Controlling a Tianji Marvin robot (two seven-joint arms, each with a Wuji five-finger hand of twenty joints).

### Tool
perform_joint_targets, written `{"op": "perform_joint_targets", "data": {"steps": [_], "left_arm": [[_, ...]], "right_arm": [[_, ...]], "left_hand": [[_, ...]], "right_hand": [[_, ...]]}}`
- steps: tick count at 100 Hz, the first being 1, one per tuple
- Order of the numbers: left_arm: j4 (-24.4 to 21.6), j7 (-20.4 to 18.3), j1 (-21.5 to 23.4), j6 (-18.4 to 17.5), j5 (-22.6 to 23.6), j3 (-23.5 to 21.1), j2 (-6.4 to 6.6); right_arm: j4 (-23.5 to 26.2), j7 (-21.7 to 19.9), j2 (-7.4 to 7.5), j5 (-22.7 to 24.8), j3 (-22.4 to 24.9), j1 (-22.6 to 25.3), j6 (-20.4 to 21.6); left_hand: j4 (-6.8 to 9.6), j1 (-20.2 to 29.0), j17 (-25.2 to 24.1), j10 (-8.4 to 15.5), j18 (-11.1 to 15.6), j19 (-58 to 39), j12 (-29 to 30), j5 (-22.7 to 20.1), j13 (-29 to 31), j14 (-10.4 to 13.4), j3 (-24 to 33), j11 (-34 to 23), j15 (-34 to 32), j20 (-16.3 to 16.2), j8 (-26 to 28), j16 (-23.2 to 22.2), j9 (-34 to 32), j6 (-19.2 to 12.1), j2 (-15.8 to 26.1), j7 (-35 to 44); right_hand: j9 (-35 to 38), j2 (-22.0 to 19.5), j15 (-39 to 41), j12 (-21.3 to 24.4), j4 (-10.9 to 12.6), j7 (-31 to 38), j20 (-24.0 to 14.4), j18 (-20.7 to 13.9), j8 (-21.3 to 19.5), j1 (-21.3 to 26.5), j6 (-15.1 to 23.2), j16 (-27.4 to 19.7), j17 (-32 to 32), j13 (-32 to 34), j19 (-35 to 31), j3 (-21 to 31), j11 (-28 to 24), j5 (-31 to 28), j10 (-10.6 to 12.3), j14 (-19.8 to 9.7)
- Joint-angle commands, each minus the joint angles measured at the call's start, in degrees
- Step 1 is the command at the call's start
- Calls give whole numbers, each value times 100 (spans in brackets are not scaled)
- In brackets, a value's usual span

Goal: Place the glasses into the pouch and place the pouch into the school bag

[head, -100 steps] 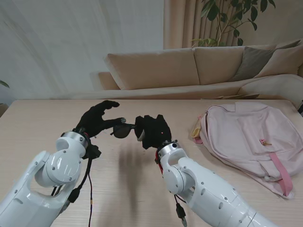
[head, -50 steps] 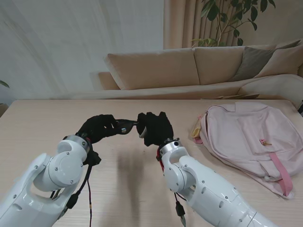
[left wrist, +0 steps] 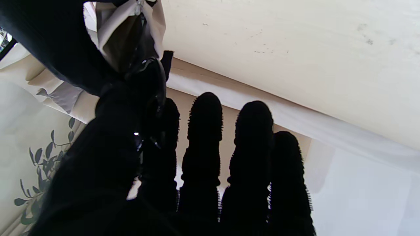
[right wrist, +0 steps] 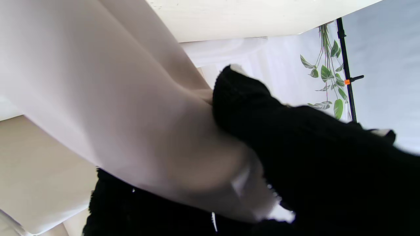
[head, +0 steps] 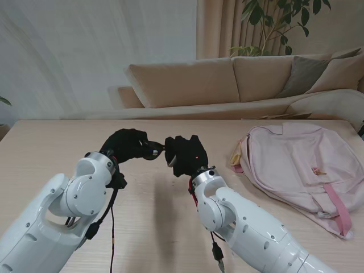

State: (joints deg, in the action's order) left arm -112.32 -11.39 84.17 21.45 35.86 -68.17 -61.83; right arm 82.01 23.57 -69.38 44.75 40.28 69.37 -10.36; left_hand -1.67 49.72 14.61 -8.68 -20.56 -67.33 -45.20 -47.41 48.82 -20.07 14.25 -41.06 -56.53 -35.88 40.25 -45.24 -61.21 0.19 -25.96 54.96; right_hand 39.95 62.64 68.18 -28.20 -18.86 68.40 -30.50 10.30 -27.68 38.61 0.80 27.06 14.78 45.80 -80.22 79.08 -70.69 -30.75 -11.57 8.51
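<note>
My left hand (head: pixel 126 145) hangs above the table's middle, shut on the dark glasses (head: pixel 152 152). One end of the glasses points at my right hand (head: pixel 185 156), which is shut on the beige pouch (right wrist: pixel 98 108). The two hands nearly touch. In the left wrist view the glasses (left wrist: pixel 149 82) sit at the mouth of the pouch (left wrist: pixel 129 29), with their tip inside the fabric. In the stand view the black gloves hide most of the pouch. The pink school bag (head: pixel 298 162) lies flat on the table to my right.
The light wooden table (head: pixel 45 148) runs wide on my left. A small yellow thing (head: pixel 235 158) lies against the bag's near-left edge. A beige sofa (head: pixel 187 82) and a plant (head: pixel 273 23) stand behind the table. Cables hang under both wrists.
My left hand has curled shut around the glasses and moved right and farther from me, pushing them further into the pouch. The right hand has barely shifted.
</note>
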Motion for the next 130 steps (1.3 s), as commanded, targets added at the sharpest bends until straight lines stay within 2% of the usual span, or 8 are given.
{"op": "perform_joint_targets", "data": {"steps": [1, 37, 60, 80, 101, 114, 122, 130], "left_arm": [[-94, -74, -59, -141, 61, 63, -33], [70, -726, -654, -282, 648, 578, 94], [539, -634, -1004, -321, 432, 935, 58], [485, -386, -945, -348, 450, 946, 12], [577, -652, -1145, -242, 590, 1157, 58], [705, -339, -1163, 4, 586, 1302, -13], [764, -377, -1178, 16, 561, 1327, -7], [926, -31, -1157, -69, 364, 1320, -82]], "right_arm": [[78, -119, -31, 47, -61, -22, 53], [124, -169, -53, 14, -106, -51, -59], [139, -144, -76, -35, -99, -53, -98], [185, -119, -101, -121, -49, -23, -142], [223, -58, -166, -219, -66, -1, -372], [255, -34, -216, -328, -45, 23, -589], [251, -7, -225, -347, -24, 30, -608], [243, -1, -213, -327, -5, 37, -584]], "left_hand": [[-73, 142, 57, -12, -55, -378, -149, -250, 243, -33, 571, -158, -265, -173, -123, -145, -215, -543, -107, 205], [-15, -7, 421, -88, 44, -624, -145, -568, 669, 21, 867, -176, -489, -255, -466, -214, -601, -433, -456, 196], [-131, -62, 450, -59, 40, -687, -105, -562, 697, 46, 773, -128, -495, -275, -654, -200, -586, -494, -454, 198], [-128, -75, 441, 12, 71, -653, 58, -506, 649, 94, 639, 3, -410, -256, -878, -93, -534, -616, -453, 252], [-186, -109, 887, -101, -12, -811, 119, -803, 1129, 151, 905, -196, -649, -244, -1185, 37, -916, -394, -625, 396], [-254, -105, 1128, -275, -163, -887, 114, -991, 1437, 89, 1067, -264, -771, -229, -1328, 41, -1159, -132, -723, 369], [-332, -177, 1149, -249, -169, -879, 135, -991, 1467, 132, 1111, -232, -739, -208, -1372, 71, -1179, -134, -684, 344], [-410, -262, 1037, -193, -153, -754, 207, -939, 1281, 98, 1110, -72, -543, -136, -1442, 128, -1043, -262, -704, 302]], "right_hand": [[63, -201, 456, -112, 12, 191, -129, 100, -73, 308, 63, 91, 25, 32, -217, 624, -233, -117, 111, -197], [69, -298, 530, -141, 19, 174, -146, 126, -75, 262, 66, 53, 59, 46, -243, 569, -234, -110, 84, -197], [95, -358, 549, -144, 30, 186, -153, 135, -38, 250, 59, 49, 69, 60, -252, 540, -241, -138, 70, -190], [105, -410, 550, -140, 28, 213, -157, 140, -4, 197, 90, 44, 76, 72, -255, 502, -244, -140, 79, -222], [90, -484, 577, -171, 26, 276, -170, 132, 26, 77, 81, 86, 48, 57, -273, 460, -258, -99, 73, -261], [93, -521, 592, -191, 36, 321, -185, 156, 57, 90, 60, 109, 17, 44, -295, 448, -260, -93, 38, -238], [96, -533, 597, -198, 39, 338, -190, 156, 73, 84, 63, 116, 22, 47, -305, 439, -262, -86, 41, -241], [107, -535, 604, -205, 42, 356, -193, 159, 86, 96, 69, 118, 23, 68, -307, 431, -266, -91, 37, -240]]}}
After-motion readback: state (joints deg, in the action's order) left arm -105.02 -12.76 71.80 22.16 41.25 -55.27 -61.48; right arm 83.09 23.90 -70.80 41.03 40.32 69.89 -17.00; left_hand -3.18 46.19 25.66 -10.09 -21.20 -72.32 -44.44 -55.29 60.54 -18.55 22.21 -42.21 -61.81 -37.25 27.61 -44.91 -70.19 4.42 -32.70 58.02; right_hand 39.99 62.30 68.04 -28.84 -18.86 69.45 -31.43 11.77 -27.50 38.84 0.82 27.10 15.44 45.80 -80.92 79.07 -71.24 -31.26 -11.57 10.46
